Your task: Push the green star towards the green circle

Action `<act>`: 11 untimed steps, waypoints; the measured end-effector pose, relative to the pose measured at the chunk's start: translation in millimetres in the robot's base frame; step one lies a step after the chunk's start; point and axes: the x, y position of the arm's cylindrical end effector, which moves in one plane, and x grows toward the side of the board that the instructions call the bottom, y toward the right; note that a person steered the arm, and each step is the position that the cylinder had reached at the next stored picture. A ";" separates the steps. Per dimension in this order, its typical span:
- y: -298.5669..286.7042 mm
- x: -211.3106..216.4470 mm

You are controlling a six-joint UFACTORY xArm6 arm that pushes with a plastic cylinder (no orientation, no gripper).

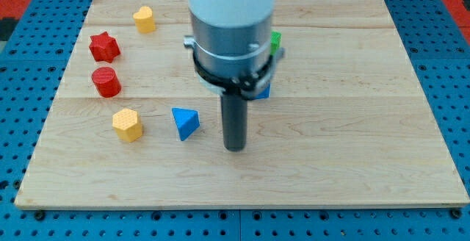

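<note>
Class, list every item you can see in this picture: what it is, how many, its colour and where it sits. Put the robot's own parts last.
Star block: one, red, view's left, upper part of the board.
Cylinder block: one, red, just below the star.
Heart-like block: one, yellow, near the view's top, left.
Hexagon block: one, yellow, lower left.
Triangle block: one, blue, left of my tip.
Blue block: one, mostly hidden behind the arm, shape unclear.
Green block: one, mostly hidden at the arm's right edge, shape unclear.
Wooden board: one, light wood.
Pegboard surface: blue, around the board.
My tip: one, dark, board's centre, touching no block.
</note>
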 end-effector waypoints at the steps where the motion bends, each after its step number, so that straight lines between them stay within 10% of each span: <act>1: 0.0 29.2; 4: 98.1 66.9; 11: 145.7 -109.1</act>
